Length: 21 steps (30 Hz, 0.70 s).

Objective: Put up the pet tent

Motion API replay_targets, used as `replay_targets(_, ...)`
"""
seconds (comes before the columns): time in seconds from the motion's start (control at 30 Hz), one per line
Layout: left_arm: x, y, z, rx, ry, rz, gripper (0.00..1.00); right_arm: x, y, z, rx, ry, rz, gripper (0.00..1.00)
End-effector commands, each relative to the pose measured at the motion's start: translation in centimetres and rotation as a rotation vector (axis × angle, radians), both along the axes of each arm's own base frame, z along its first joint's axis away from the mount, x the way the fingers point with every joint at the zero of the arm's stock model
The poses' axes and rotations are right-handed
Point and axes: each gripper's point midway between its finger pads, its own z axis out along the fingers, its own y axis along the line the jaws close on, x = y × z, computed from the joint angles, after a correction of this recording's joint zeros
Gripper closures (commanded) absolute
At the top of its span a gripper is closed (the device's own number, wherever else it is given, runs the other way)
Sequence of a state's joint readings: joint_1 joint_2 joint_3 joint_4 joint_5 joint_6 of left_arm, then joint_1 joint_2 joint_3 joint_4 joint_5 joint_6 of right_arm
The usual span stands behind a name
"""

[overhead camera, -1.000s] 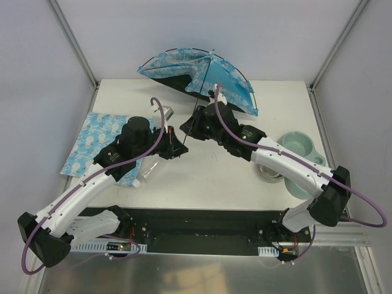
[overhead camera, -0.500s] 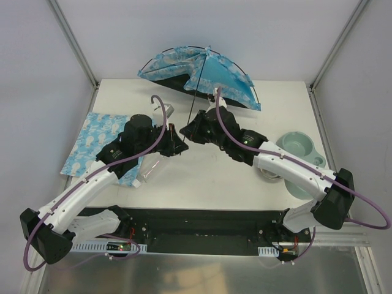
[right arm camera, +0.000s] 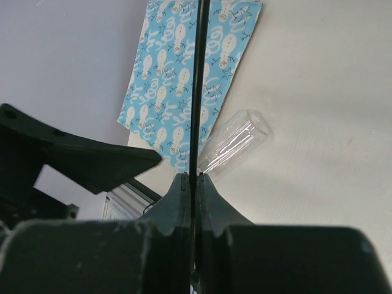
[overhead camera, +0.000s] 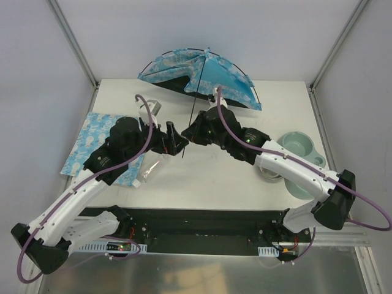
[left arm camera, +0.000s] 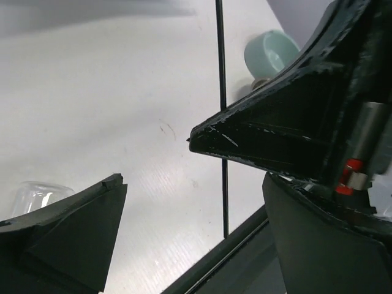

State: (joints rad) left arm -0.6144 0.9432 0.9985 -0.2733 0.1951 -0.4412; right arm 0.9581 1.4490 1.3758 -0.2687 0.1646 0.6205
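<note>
Tent (overhead camera: 228, 81) sits far centre, unfinished; right gripper (right arm camera: 196, 177) clamps its loose pole (right arm camera: 200, 92), left gripper (left arm camera: 156, 160) jaws apart beside it: grip pole squarely, then bend gently.

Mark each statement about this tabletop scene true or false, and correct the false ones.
1. The right gripper is shut on a thin black pole. True.
2. The left gripper is shut. False: it is open.
3. The tent sits at the near edge of the table. False: it sits at the far edge.
4. A printed mat lies on the left of the table. True.
5. The green bowl rests on the mat. False: it is on the table's right side.
</note>
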Motion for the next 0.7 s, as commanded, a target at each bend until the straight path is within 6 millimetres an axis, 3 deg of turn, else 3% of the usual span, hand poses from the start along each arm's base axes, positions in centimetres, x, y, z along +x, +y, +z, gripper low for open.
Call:
replay_targets(0.0, 1.0, 3.3, 4.6, -0.022, -0.218, 0.147, 0.01, 0.8, -1.7, 1.5, -0.012, -0.02, -0.05, 1.0)
replay_targets(0.2, 4.7, 5.8, 6.0, 0.054, -0.284, 0.316, 0.01, -0.1, -1.6, 3.2, 0.027, 0.014, -0.023, 1.0)
replay_targets(0.3, 7.6, 5.4, 5.7, 0.011, -0.227, 0.291, 0.02, -0.5, -1.7, 4.2, 0.04, 0.04, -0.007, 1.0)
replay_targets(0.4, 11.0, 6.4, 4.9, -0.076, -0.173, 0.282, 0.04, -0.9, -2.0, 5.5, 0.055, 0.046, -0.003, 1.0)
replay_targets(0.67, 16.1, 3.8, 0.9, -0.065, -0.244, 0.11, 0.08, -0.6, -2.2, 7.0, 0.093, 0.061, -0.026, 1.0)
